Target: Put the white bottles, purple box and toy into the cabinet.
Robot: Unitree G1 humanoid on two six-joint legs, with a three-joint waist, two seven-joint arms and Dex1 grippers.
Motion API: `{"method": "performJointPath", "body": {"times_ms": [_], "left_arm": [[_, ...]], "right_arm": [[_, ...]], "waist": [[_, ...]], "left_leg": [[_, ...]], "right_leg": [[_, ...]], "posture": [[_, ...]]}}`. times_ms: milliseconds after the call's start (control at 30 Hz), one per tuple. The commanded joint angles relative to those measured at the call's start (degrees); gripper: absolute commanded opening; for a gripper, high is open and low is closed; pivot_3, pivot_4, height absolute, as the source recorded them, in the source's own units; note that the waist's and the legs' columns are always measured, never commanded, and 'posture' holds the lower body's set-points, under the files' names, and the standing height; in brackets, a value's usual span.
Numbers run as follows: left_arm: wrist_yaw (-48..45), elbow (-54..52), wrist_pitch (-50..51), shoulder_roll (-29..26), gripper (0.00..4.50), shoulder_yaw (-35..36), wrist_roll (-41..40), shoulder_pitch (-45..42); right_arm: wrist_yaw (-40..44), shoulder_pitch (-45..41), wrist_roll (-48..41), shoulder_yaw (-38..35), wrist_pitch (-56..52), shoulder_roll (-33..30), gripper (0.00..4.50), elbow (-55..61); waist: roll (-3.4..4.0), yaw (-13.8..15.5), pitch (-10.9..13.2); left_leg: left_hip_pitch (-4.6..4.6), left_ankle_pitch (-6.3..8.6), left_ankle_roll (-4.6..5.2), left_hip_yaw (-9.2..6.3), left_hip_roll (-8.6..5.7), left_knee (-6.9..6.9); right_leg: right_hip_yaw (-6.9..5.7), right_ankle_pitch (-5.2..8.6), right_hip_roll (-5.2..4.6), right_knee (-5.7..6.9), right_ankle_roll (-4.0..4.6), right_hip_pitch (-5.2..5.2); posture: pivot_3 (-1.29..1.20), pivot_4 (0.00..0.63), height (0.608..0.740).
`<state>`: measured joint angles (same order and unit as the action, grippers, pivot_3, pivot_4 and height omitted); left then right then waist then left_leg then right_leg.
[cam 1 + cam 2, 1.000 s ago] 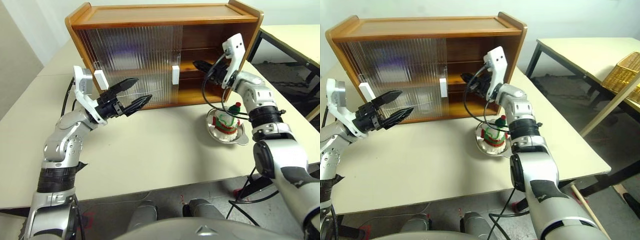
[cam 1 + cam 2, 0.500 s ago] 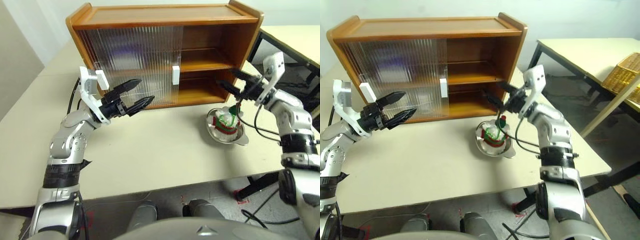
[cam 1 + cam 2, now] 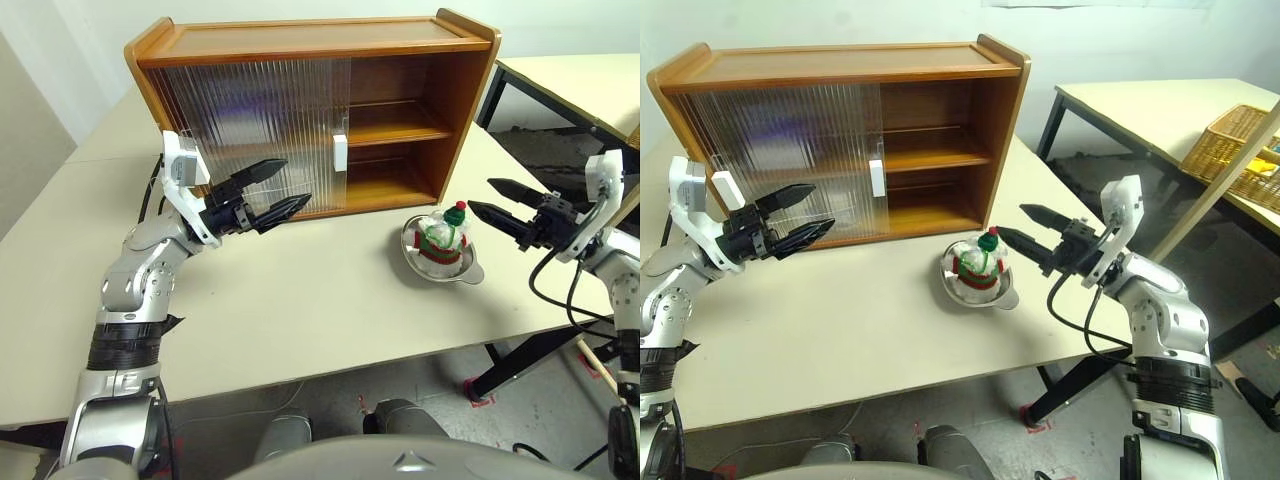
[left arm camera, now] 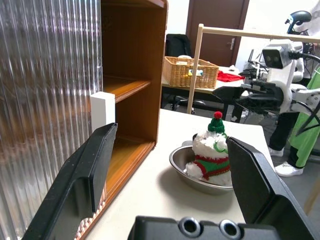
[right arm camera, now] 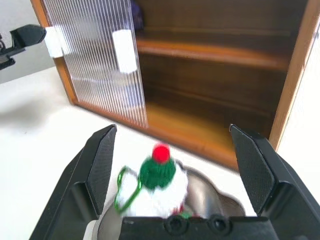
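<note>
The toy (image 3: 440,236), a white plush snowman with a green hat, sits in a round steel bowl (image 3: 470,270) on the table, in front of the cabinet's (image 3: 300,40) open right half. My right gripper (image 3: 480,195) hovers open and empty just right of the toy, pointing at it. My left gripper (image 3: 295,182) is open and empty in front of the ribbed sliding doors (image 3: 250,120), which are both slid left. Through these doors a blurred purple shape (image 3: 252,102) shows on the upper shelf. The white bottles are hidden.
Both shelves (image 3: 400,130) in the open right half look bare. A second table (image 3: 1140,110) with a wicker basket (image 3: 1230,150) stands to the right across a gap. A wooden pole (image 3: 1220,170) leans there. The table's front edge is near.
My right gripper has come out of the cabinet's open side, moved back and to the right past the toy, and opened. The left arm has stayed put.
</note>
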<state>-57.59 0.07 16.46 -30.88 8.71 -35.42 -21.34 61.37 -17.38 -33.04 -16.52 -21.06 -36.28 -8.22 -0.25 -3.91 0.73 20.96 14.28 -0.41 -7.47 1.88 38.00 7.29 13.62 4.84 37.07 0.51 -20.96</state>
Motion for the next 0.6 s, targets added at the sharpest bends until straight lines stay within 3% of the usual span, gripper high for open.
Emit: {"method": "performJointPath", "body": {"times_ms": [33, 300, 600], "left_arm": [[-0.52, 1.02, -0.17, -0.11, 4.50, -0.36, 0.82, -0.93], [-0.17, -0.22, 0.04, -0.41, 4.50, 0.33, 0.51, 0.49], [0.04, -0.63, 0.23, -0.74, 4.50, 0.70, 0.38, 0.81]], "right_arm": [[0.38, 2.15, 0.19, -0.06, 0.18, -0.43, 4.49, -0.64], [2.89, 7.42, 2.67, 1.37, 4.85, -0.19, 4.49, -2.87], [5.12, 10.95, 3.05, 2.41, 9.21, 0.71, 4.49, -4.43]], "waist": [[0.00, -0.11, 0.00], [0.04, 0.16, -0.03], [0.03, 0.52, -0.02]], "left_leg": [[0.03, 0.01, -0.02, -0.01, 0.00, -0.03], [0.43, 0.19, -0.11, 0.04, -0.03, -0.19], [0.30, 0.25, -0.10, 0.06, -0.22, -0.09]], "right_leg": [[-0.01, 0.04, 0.00, -0.02, 0.00, -0.02], [-0.07, 0.50, 0.05, -0.11, -0.05, -0.28], [-0.03, 0.58, 0.17, -0.11, -0.27, -0.05]], "posture": [[-0.11, 0.000, 0.740], [-0.10, 0.000, 0.740], [-0.09, 0.000, 0.740]]}}
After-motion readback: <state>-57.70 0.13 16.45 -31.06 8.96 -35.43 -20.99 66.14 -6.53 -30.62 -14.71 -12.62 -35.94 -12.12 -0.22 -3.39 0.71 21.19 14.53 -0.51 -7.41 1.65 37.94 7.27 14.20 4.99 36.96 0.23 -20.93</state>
